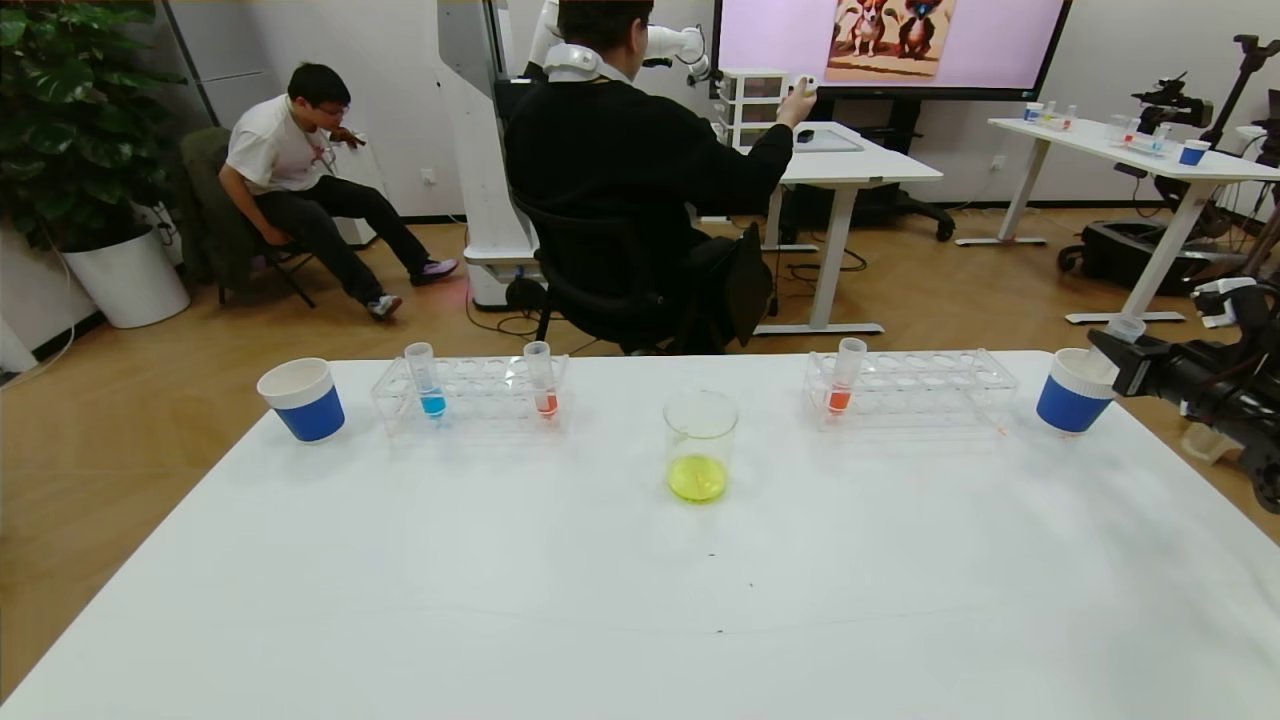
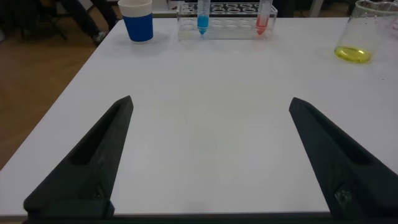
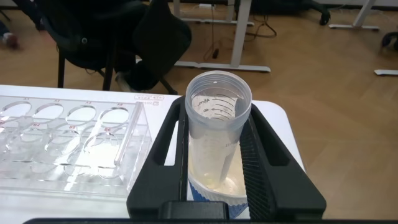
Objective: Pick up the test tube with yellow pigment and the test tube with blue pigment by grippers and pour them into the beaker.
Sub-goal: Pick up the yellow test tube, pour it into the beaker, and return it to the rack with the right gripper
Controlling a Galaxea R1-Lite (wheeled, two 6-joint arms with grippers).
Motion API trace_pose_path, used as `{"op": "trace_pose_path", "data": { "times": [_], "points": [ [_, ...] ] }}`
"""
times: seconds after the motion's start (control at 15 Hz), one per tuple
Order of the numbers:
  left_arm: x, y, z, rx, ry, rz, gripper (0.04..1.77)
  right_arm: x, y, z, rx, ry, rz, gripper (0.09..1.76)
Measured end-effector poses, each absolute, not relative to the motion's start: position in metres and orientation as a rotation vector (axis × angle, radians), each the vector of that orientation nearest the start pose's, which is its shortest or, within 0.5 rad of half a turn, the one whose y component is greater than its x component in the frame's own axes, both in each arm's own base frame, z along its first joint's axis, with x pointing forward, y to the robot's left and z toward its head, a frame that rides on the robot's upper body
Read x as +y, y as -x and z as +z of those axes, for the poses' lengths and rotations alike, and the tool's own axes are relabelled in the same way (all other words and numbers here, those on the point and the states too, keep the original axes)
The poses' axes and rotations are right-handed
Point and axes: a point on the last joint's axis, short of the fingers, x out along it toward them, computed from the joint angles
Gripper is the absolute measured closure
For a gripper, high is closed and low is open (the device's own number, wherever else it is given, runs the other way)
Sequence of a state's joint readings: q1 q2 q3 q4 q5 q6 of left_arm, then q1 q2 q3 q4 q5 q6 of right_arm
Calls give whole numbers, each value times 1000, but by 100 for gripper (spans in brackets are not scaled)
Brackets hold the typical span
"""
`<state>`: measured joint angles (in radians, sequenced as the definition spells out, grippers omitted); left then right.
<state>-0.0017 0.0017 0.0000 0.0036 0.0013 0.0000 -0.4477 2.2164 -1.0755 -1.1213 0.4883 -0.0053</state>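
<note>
- Beaker (image 1: 700,445) mid-desk, already holds yellow liquid.
- Right hand (image 3: 217,146) clamps emptied yellow-pigment tube (image 3: 217,124) over right paper cup (image 1: 1072,392), likely to drop it there.
- Blue-pigment tube (image 1: 425,380) untouched in left rack (image 1: 470,395).
- Only the left wrist view shows left hand (image 2: 208,162): wide open, empty, low over desk (image 1: 640,600).

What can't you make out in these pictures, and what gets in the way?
Left gripper: outside the head view; the left wrist view shows only its open fingers.
Right paper cup: right wrist view, mostly hidden behind the held test tube and right gripper.
Beaker: left wrist view, cut by the edge.
</note>
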Motion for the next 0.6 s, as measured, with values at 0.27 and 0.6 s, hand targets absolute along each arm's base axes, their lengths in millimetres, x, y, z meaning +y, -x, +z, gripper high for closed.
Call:
{"op": "trace_pose_path", "data": {
  "times": [0.27,0.6],
  "points": [
    [0,23,75,5,0,-1,6,-172,-385,109,21,-7,42,64],
    [0,23,75,5,0,0,6,-168,-387,116,-29,16,55,11]
  ]
}}
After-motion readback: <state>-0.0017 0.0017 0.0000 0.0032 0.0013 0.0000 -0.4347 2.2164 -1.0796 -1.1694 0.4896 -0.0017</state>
